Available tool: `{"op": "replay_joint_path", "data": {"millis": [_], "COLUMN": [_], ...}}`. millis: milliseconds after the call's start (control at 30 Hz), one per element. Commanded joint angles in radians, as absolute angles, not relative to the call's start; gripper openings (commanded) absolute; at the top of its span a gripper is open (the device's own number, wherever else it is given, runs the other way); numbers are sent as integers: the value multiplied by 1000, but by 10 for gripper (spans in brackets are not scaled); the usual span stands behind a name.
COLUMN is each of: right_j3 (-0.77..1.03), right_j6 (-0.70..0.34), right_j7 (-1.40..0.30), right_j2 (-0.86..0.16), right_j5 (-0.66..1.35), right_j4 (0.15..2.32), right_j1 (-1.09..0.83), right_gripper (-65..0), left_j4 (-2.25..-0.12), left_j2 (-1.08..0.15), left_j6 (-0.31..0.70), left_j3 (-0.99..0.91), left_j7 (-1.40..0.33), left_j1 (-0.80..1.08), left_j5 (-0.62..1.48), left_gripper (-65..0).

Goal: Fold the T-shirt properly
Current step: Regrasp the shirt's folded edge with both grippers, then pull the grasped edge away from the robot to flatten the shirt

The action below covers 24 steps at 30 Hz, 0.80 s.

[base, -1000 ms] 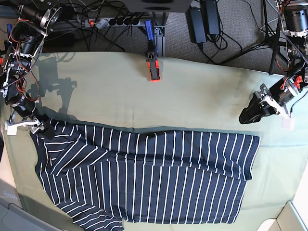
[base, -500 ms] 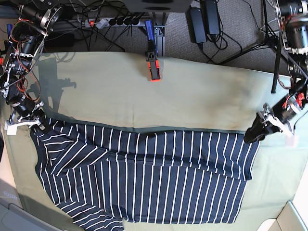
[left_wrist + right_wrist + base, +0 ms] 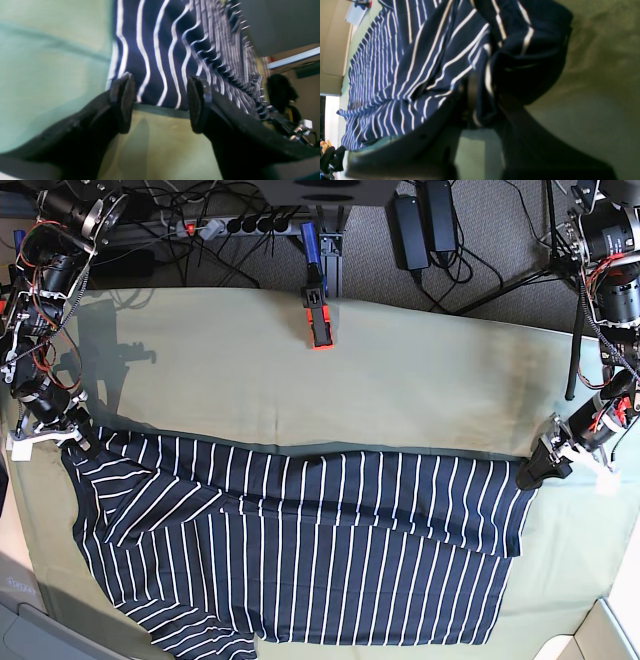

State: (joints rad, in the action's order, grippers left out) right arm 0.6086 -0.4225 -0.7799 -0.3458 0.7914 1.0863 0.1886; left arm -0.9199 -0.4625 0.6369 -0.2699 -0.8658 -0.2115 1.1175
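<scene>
Right gripper point(image 3: 480, 105) clamped on bunched corner of T-shirt point(image 3: 300, 550), striped body trailing beyond its tips. Left gripper point(image 3: 160, 100) jaws spread, straddling shirt hem edge, nothing pinched. Shirt flat on green table cloth point(image 3: 400, 380) between both claws.

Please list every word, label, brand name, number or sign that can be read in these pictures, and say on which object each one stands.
No text can be read in any view.
T-shirt: only white stripes, no print or label visible.
Table cloth: plain, no writing.
Orange and black clamp at the far table edge: any marking is too small to read.
Power strip behind the table: any marking is too small to read.
</scene>
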Motion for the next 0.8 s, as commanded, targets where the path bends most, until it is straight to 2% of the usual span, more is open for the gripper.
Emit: {"op": "replay_joint_path", "data": {"millis": [0,200,767], "right_j3": [613,613,613], "right_j6": [-476,-476,-476], "right_j7": [-759,-759,-759], "right_j2": [-366,-366,-366], "right_j5": [807,807,809], "right_j4": [1099,1099,1099], "right_j1": [207,208,208], "right_gripper": [-650,-650,-650], "left_j4": [-932,-932,-932], "left_j2": [-482,-483,-425], "left_j6": [610,582,564], "left_j3": [-290,-364,-310], "left_j7": [-836,-834,-781], "left_j1": [-232,-232,-205], "left_j5": [1129,1089,1019], "left_gripper": [-285,-285,-285]}}
